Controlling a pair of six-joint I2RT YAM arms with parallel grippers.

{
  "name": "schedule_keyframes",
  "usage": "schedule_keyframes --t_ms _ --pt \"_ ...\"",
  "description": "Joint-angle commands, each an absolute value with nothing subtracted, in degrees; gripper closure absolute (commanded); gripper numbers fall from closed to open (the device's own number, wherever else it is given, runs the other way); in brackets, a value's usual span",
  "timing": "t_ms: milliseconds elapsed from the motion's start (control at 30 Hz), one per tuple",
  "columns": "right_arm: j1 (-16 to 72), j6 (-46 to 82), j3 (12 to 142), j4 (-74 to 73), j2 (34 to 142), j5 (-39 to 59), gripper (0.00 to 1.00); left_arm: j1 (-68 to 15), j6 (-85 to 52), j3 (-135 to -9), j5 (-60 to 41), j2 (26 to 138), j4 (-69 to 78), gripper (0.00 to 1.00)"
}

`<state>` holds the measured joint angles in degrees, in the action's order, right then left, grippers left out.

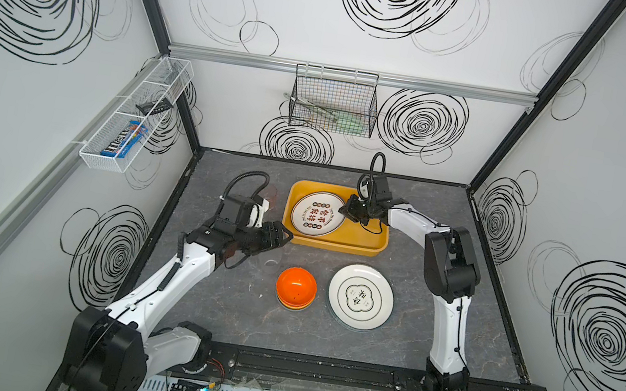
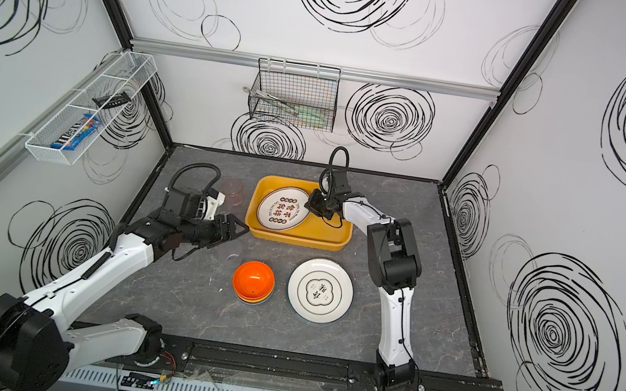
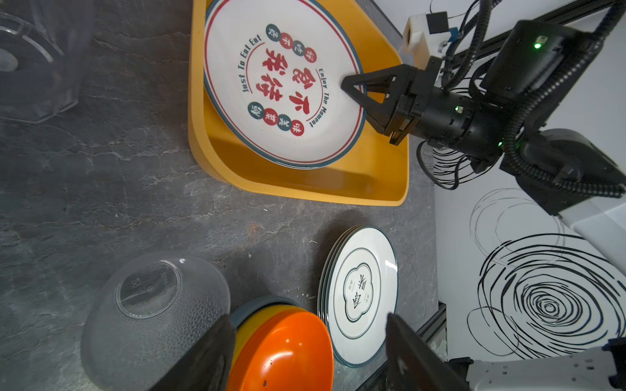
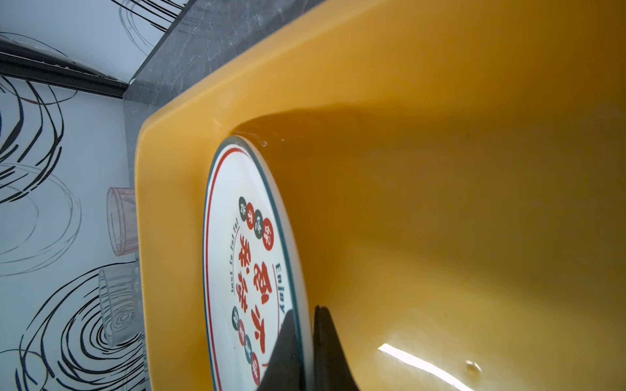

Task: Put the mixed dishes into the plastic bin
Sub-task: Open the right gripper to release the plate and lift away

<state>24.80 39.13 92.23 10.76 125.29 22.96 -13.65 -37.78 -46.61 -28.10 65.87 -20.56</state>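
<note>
The plate with red characters (image 1: 318,213) (image 2: 284,208) lay face up inside the plastic bin (image 1: 337,245) (image 2: 296,239), in its left half, with its rim close against the bin's far and left walls. I could not tell whether it sat quite flat. My right pincer (image 1: 342,210) (image 3: 345,84) reached into the bin from the right. It was closed tight on the plate's right edge, and my right wrist view showed one finger over the rim and one outside it (image 4: 305,315). The right half of the bin's floor (image 4: 440,169) was bare.

In front of the bin, on the grey table (image 1: 323,341), stood the stacked bowls (image 1: 296,288) (image 2: 253,281), with an orange one on top. Just to their right lay a stack of green-rimmed plates (image 1: 360,297) (image 2: 320,291). A clear cup (image 3: 152,304) (image 2: 231,253) stood upright to the left of the bowls. A pinkish cup (image 2: 232,191) (image 4: 122,223) stood by the bin's left wall.

My left pincer (image 1: 287,237) (image 2: 243,229) hung above the table just off the bin's near left corner. It was spread wide and held nothing.
</note>
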Motion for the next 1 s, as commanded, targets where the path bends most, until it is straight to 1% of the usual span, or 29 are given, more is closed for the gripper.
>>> schedule_keyframes --t_ms 0,167,200,233,300,367,700,833,967 --pt "25.09 40.20 94.57 7.38 126.20 24.98 1.00 -12.80 -38.28 -45.97 -28.78 64.87 -18.28 0.26" --pt "25.05 40.35 94.48 7.44 127.97 24.86 1.00 -12.61 -38.23 -45.79 -28.92 64.78 -18.28 0.26" --pt "25.00 40.45 94.49 7.58 128.27 24.67 0.98 -12.65 -38.28 -45.79 -28.92 64.81 -18.28 0.26" --pt "25.05 40.55 94.44 7.71 128.71 24.56 0.96 -12.59 -38.32 -45.79 -28.99 64.80 -18.28 0.26" --pt "25.05 40.69 94.48 8.36 129.33 24.17 0.85 -12.52 -38.32 -45.79 -29.10 64.78 -18.28 0.26" --pt "24.95 40.78 94.44 9.08 129.80 23.50 0.78 -12.50 -38.32 -45.70 -29.17 64.69 -18.22 0.26" --pt "23.60 39.73 95.22 14.27 128.41 20.05 0.60 -12.48 -38.39 -45.55 -29.36 64.82 -17.93 0.26" --pt "23.17 37.86 96.15 17.85 125.52 17.41 0.56 -12.48 -38.06 -45.44 -29.27 64.69 -18.04 0.26" --pt "23.17 35.77 95.63 20.63 120.68 14.71 0.55 -12.98 -37.04 -45.92 -28.42 64.61 -18.90 0.26"
